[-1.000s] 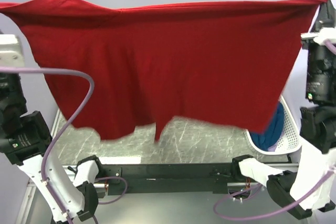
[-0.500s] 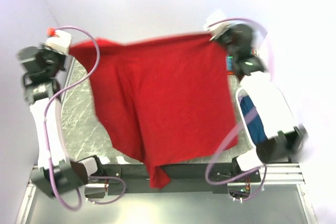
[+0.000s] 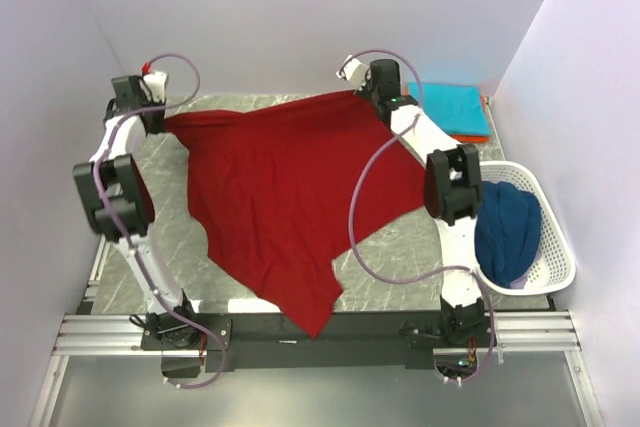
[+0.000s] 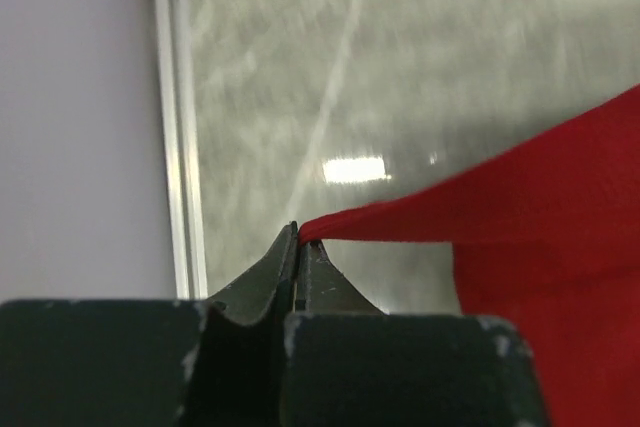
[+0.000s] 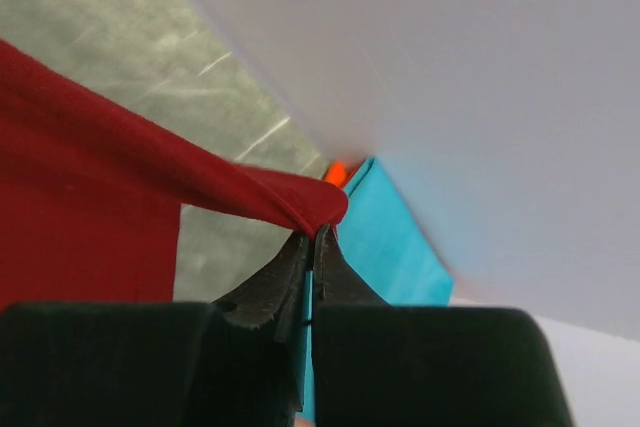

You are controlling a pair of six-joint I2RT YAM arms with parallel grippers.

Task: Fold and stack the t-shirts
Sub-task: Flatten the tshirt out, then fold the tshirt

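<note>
Overhead, read left to right. At far left, left fingers (image 3: 158, 117) pressed together on one far corner of the red shirt (image 3: 290, 187), near the far left corner of the surface (image 3: 400, 242); seen close in the wrist view as a tight pinch (image 4: 297, 242) on a taut point of cloth. Red shirt stretched between the two arms along the far side, long axis there running left to right, body lying back across the surface and tapering to a tip just past the near edge. Then right fingers (image 3: 362, 85), likewise closed on the opposite far corner, the same pinch plain in the wrist view (image 5: 313, 247). Further right, apart from the red cloth: folded teal shirt (image 3: 450, 107) atop an orange shirt (image 3: 474, 136) at the far right corner; navy shirt (image 3: 508, 227) bundled in the basket (image 3: 555, 252). Judged as the spreading step, with no fold yet made. Key relation for the coming move: cloth trailing from both pinches toward the near side, neither arm nearer, so presumably a joint lowering of both corners to lay it flat.
</note>
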